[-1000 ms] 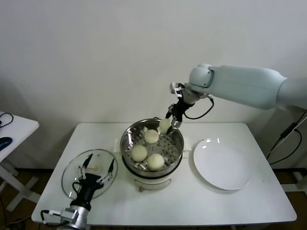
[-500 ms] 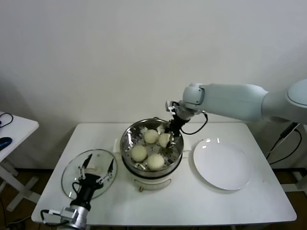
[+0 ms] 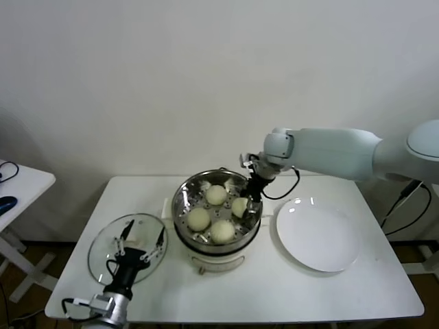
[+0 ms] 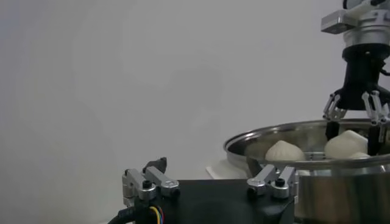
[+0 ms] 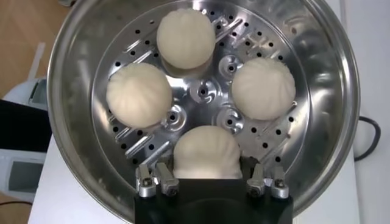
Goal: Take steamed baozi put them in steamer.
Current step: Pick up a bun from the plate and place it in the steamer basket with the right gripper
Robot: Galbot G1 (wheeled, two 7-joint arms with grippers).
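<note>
The steamer (image 3: 180, 208) is a shiny steel pot on a cream base at the table's middle. Several steamed baozi lie on its perforated tray (image 5: 201, 91). My right gripper (image 3: 244, 203) reaches down inside the pot at its right side, shut on one baozi (image 5: 207, 152) that sits low at the tray. The other baozi (image 3: 216, 195) (image 3: 199, 218) (image 3: 222, 231) rest apart from it. My left gripper (image 3: 141, 234) stands open and parked over the glass lid, holding nothing. The left wrist view shows the steamer rim (image 4: 274, 137) and the right gripper (image 4: 359, 115) beyond.
A flat white plate (image 3: 317, 236) lies right of the steamer. The round glass lid (image 3: 103, 250) lies at the front left. A small side table (image 3: 20, 181) stands beyond the table's left edge.
My right gripper has come down from above the steamer's back rim into the pot, carrying the baozi to the tray's right side. The left arm has not moved.
</note>
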